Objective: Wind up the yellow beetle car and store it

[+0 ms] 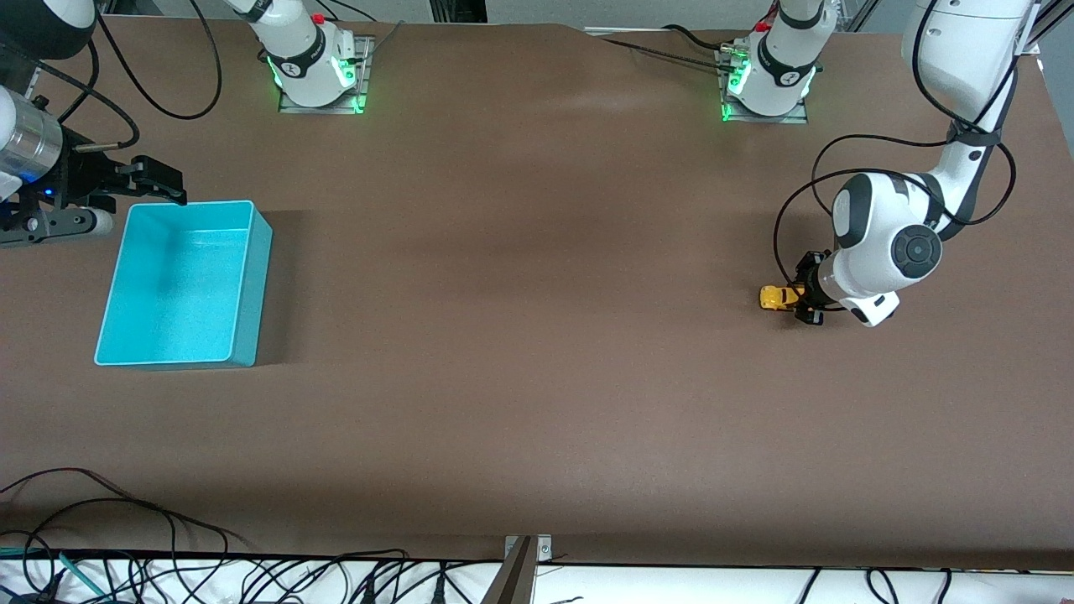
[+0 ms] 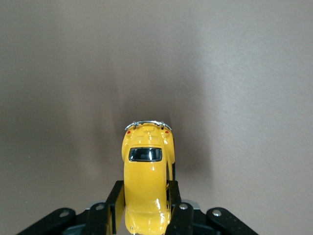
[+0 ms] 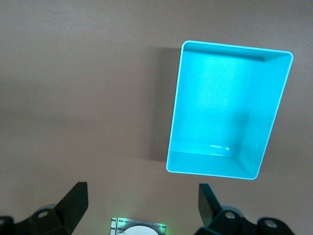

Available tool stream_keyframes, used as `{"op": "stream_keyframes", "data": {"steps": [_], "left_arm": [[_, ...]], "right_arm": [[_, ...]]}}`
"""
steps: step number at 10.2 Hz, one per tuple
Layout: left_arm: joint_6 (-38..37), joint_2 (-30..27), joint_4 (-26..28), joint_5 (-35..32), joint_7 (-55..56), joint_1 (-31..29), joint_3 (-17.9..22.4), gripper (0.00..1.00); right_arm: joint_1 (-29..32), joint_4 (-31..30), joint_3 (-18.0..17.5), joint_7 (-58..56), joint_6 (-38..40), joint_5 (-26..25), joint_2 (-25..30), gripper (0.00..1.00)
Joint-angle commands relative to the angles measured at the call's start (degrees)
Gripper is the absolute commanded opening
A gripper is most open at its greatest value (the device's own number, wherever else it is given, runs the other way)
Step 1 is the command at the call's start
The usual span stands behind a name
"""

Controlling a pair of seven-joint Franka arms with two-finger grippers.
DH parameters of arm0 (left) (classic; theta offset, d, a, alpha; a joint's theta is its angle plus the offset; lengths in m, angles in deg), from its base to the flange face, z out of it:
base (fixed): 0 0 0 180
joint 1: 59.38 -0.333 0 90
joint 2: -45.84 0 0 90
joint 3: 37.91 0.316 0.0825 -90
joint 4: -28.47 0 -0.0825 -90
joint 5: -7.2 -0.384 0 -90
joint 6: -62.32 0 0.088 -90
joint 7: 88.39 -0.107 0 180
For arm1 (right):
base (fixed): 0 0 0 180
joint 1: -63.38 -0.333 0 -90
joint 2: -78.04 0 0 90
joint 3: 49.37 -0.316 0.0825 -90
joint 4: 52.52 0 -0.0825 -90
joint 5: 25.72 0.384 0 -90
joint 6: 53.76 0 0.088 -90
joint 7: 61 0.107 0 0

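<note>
Two tools, one busy: the left tool [image 2: 146, 210] is clamped on the yellow beetle car [image 1: 779, 297] at the left arm's end of the desk [image 1: 537, 335]. The right tool [image 3: 142, 200] waits spread apart beside the turquoise bin [image 1: 252, 252]. Grasp looks done; next probably comes dragging the car backward, wheels pressed down, to wind it.

Table [image 1: 537, 335]: bears two items, well apart.
Beetle car [image 1: 778, 297]: on the table toward the left arm's end, at 3 o'clock from the table's middle, between the fingers [image 2: 172, 203] of the left gripper [image 1: 807, 295].
Bin [image 1: 180, 285]: toward the right arm's end, at 9 o'clock; right gripper [image 1: 159, 180] waits at its 12 o'clock edge.
</note>
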Motion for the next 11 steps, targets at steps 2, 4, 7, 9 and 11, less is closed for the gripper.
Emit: {"op": "stream_keyframes", "data": {"steps": [2,4,7,9,11], "left_arm": [[-1.07,-2.94,-0.23,1.33,6.93,0.27,-5.42,0.00],[3.04,-1.10,-0.24,4.75,9.66,0.44,-8.42,0.00],[6.05,1.46,-0.24,4.33,11.42,1.67,-9.40,0.00],[7.45,2.77,-0.15,4.06,10.64,0.80,-9.23,0.00],[7.98,4.09,-0.06,1.88,9.59,-0.08,-8.87,0.00]], "right_arm": [[0.12,0.62,0.01,-0.67,0.96,0.20,0.19,1.00],[0.12,0.62,0.01,-0.67,0.96,0.20,0.19,1.00],[0.12,0.62,0.01,-0.67,0.88,0.20,0.19,1.00],[0.20,0.62,0.01,-0.67,0.88,0.20,0.19,1.00],[0.20,0.54,0.01,-0.67,0.88,0.20,0.10,1.00]]}}
